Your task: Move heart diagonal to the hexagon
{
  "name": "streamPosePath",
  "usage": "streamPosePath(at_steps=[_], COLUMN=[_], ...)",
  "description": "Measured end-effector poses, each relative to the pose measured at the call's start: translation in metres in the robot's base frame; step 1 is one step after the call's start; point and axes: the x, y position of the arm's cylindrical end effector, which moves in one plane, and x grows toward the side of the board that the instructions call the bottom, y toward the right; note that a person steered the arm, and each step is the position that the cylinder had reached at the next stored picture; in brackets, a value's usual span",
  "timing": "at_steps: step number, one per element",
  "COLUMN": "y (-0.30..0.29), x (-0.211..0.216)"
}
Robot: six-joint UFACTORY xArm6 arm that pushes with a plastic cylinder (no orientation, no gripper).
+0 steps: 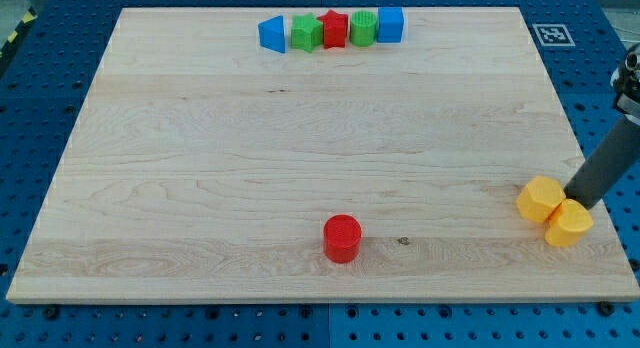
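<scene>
Scene: a wooden tabletop (300,138) is filling the frame, with blocks sitting in two groups and one alone.

Top row: at the upper centre, five blocks are lining up side by side: a blue triangular block (271,34), a green block (305,33), a red block (334,29), a second green block (363,28) and a blue cube (391,24).

Lone piece: a red cylinder (342,238) is standing at the lower centre, well apart from everything else.

Task pieces: at the lower right edge, a yellow hexagon-like block (541,199) and a yellow heart-like block (569,224) are touching each other; their exact shapes are hard to make out at this size, so which is which is a judgement.

My tip: the dark rod is slanting down from the right edge, and my tip (574,200) is resting just above the heart-like block and just beside the hexagon-like one, in the notch between them.

Gripper: there is none on this arm, so no open or closed state can be told; only the rod is showing.

Step in hand: the two yellow pieces are already sitting corner to corner, so the move is probably in its finishing stage.

Doing it well: any further push should be short and aimed squarely at the heart alone, keeping clear of the hexagon and of the tabletop's near right edge, where a piece could slide off.
</scene>
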Motion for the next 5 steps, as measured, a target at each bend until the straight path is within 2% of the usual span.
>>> streamPosePath(at_steps=[2, 4, 5], y=[0.0, -0.03, -0.017], x=[0.019, 0.028, 0.052])
